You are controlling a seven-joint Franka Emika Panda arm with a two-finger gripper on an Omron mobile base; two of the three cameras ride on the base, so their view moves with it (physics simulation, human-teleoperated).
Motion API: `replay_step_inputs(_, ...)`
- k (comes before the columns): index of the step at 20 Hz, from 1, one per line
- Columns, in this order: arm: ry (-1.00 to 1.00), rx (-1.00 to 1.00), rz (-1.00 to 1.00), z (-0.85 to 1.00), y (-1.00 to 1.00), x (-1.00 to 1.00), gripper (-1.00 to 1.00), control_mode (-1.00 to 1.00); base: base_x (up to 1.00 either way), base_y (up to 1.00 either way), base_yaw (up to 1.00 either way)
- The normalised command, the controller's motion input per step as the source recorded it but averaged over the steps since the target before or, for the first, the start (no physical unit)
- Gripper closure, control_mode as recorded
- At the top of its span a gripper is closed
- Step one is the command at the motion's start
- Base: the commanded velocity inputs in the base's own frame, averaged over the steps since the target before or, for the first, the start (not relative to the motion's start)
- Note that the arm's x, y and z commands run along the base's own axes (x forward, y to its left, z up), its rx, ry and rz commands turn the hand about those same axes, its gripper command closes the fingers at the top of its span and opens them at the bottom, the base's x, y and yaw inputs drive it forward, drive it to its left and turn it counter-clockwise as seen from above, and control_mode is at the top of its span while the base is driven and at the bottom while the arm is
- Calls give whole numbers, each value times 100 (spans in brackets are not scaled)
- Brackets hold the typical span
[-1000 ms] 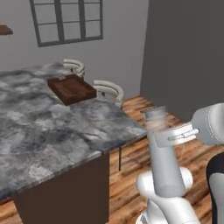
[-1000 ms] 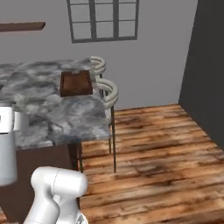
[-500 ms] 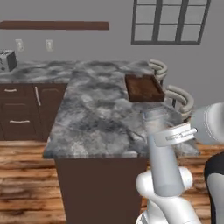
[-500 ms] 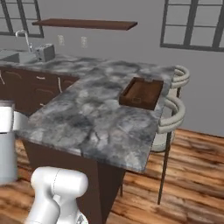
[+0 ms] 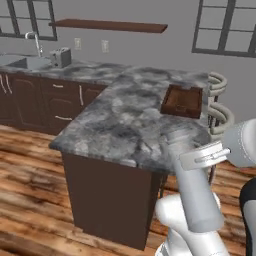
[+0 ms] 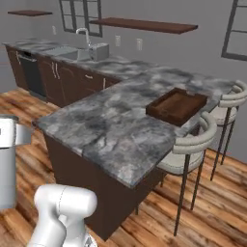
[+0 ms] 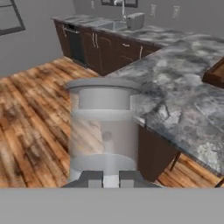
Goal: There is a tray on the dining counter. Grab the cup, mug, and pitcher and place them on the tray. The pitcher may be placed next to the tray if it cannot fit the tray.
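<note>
close in front of the hand camera the pitcher stands upright beyond the gripper tips, which are clamped on its handle, its clear flared top uppermost. from the left base view the pitcher is carried at the near right, just off the near edge of the dining counter. far right on that counter lies the tray, well apart from the pitcher.

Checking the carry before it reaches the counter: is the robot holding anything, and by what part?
Yes, the pitcher. The gripper is closed on its handle, with the flared top pointing away.
</note>
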Motion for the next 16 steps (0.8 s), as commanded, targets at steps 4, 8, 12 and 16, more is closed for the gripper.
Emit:
replay_step_inputs(4,0,0,0,0,0,0,100,100,-2,-96,56)
replay_step_inputs(8,0,0,0,0,0,0,100,100,13,-88,64)
replay_step_inputs(12,0,0,0,0,0,0,100,100,13,-86,65)
replay_step_inputs(16,0,0,0,0,0,0,100,100,1,-97,54)
